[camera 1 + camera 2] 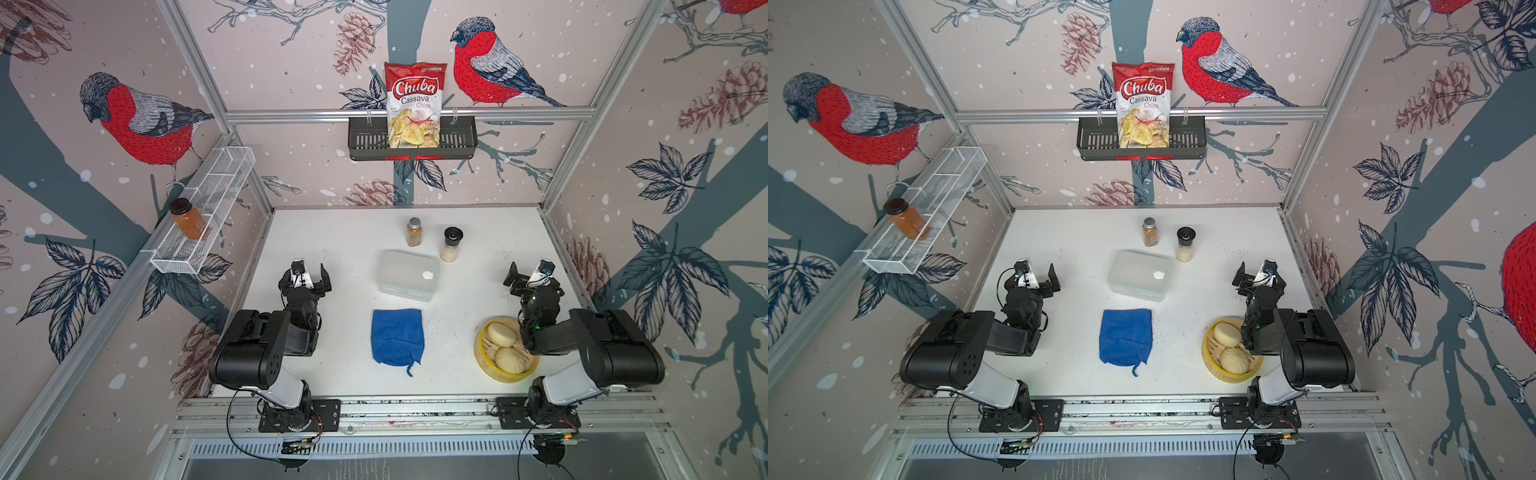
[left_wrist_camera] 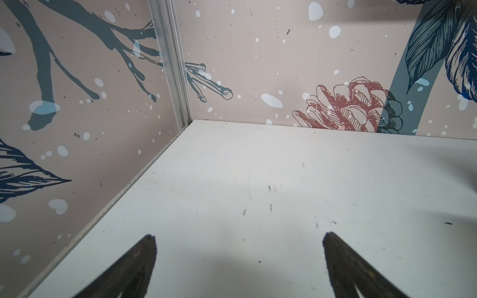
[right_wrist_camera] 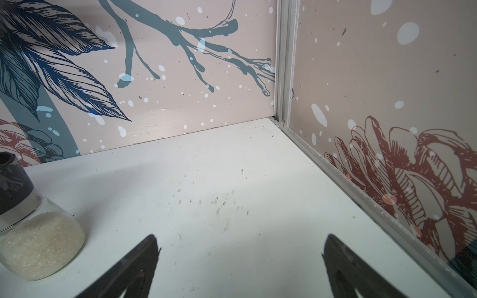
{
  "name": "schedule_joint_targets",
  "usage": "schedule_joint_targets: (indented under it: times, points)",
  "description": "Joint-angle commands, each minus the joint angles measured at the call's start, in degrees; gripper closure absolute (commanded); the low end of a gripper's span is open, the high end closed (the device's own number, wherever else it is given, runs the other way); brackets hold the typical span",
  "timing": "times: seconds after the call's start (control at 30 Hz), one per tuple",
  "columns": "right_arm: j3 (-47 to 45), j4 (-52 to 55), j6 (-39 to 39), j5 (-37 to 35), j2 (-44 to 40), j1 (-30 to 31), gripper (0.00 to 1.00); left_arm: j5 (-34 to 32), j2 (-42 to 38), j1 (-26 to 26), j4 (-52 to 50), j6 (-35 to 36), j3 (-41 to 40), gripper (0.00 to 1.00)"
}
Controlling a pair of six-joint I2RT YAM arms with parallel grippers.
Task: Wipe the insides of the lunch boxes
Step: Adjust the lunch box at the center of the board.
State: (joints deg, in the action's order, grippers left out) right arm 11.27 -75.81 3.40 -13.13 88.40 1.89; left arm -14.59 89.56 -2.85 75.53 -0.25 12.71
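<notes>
In both top views, the lunch box is sitting mid-table, clear plastic with a white spot near its right end. Its long axis is running left to right, slightly skewed. It is looking closed or stacked, and I cannot tell which. Just near of it the blue cloth is lying crumpled and untouched. The left gripper is hovering to the left of the box with its jaws spread wide and nothing in them. The right gripper is mirroring it on the right, just as wide and just as empty. The box is lying between the two, and the left one is looking a shade nearer. Both grippers are pointing toward the far wall, so the cloth is sitting inward and nearer than their fingertips. The bamboo steamer with buns is crowding the right arm's near side. That is making the left arm look the freer choice for the cloth. A spice jar and a salt grinder are standing just beyond the box.

Over to the left wrist view: the left gripper is showing two dark fingers far apart over bare table. It is facing the far-left corner, with no lunch box in sight.

Now the right wrist view: the right gripper is gaping too. The salt grinder is standing beside it toward the middle. The lunch box is not showing here either.
</notes>
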Motion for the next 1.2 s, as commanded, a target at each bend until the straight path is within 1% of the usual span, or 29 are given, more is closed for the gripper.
schedule_joint_targets:
  times: [0.0,0.1,0.13,0.17,0.2,0.27,0.33,0.4,0.47,0.57,0.63,0.7,0.73,0.77,0.8,0.83,0.87,0.93,1.0,1.03,1.07,1.13,1.17]
  points:
    - [0.1,-0.66,0.91,0.36,-0.25,0.13,0.0,0.47,-0.09,0.08,1.44,-0.41,-0.05,0.0]
    - [-0.08,-0.91,0.91,0.38,-0.35,0.13,0.0,0.44,-0.25,0.13,1.59,-0.44,-0.21,0.0]
    - [-0.22,-1.38,0.6,-0.75,-0.66,0.59,0.0,1.17,-0.39,0.02,2.01,0.11,-0.36,0.0]
    - [0.14,0.21,-0.1,-5.23,-2.37,2.38,0.0,1.06,-1.3,-0.6,1.74,0.97,-0.53,0.0]
    - [0.98,3.09,-1.27,-8.64,-4.75,3.97,0.0,-0.73,-3.19,-1.83,0.53,1.85,-0.61,0.0]
    - [5.17,15.09,-2.85,-12.0,-9.92,6.8,0.0,-5.8,-8.47,-5.32,-6.16,4.54,0.94,0.0]
    - [9.44,24.5,-1.5,-18.48,-11.97,9.5,0.0,-9.25,-12.86,-8.58,-11.28,7.24,3.13,0.0]
    - [11.4,28.81,0.89,-25.54,-13.29,12.99,0.0,-13.43,-16.2,-11.07,-14.46,4.5,5.14,0.0]
    - [12.02,31.99,2.21,-31.07,-15.84,18.04,0.0,-17.51,-18.78,-13.49,-19.87,0.68,8.3,0.01]
    - [12.81,35.63,1.66,-35.81,-20.53,26.6,0.0,-25.11,-20.07,-17.1,-31.75,-5.4,14.21,0.0]
    - [14.64,41.48,4.56,-38.8,-23.42,31.69,0.0,-27.34,-21.27,-19.42,-38.01,-8.65,16.76,0.0]
    - [17.12,48.59,8.4,-37.64,-25.68,35.36,0.0,-31.02,-24.01,-21.13,-40.77,-16.43,16.91,0.0]
    - [19.08,53.36,11.46,-37.6,-26.49,37.12,0.0,-32.43,-26.49,-21.41,-44.72,-23.51,16.95,0.0]
    - [21.31,58.74,14.54,-36.89,-26.97,38.72,0.0,-33.03,-29.6,-21.4,-51.36,-32.1,17.14,0.0]
    - [23.05,62.77,17.03,-36.46,-27.12,40.19,0.0,-33.1,-32.5,-21.32,-56.05,-38.64,16.76,0.0]
    - [24.62,66.56,18.83,-36.61,-27.21,42.13,0.0,-33.73,-35.68,-21.23,-54.44,-41.21,14.13,0.0]
    - [25.66,69.22,20.04,-37.25,-27.1,44.25,0.0,-33.01,-38.69,-21.08,-48.1,-40.36,10.0,0.0]
    - [26.55,71.81,20.78,-38.24,-26.68,48.13,0.0,-27.99,-44.06,-20.4,-40.29,-36.79,4.51,0.0]
    - [27.9,74.77,21.68,-37.26,-25.11,50.84,0.0,-24.79,-46.79,-20.09,-41.9,-33.49,5.0,0.01]
    - [28.82,76.27,22.03,-35.26,-23.86,51.64,0.0,-23.87,-46.72,-20.09,-44.89,-31.63,7.25,0.02]
    - [29.96,77.57,22.46,-32.76,-22.49,51.84,0.04,-22.95,-45.96,-20.09,-47.75,-29.75,9.66,0.02]
    - [32.06,79.62,24.09,-28.82,-19.94,51.56,0.16,-23.32,-43.13,-20.09,-52.93,-29.96,14.03,0.01]
    - [33.16,80.25,24.69,-26.84,-18.79,51.31,0.29,-23.06,-41.08,-20.09,-54.84,-30.3,15.63,0.01]
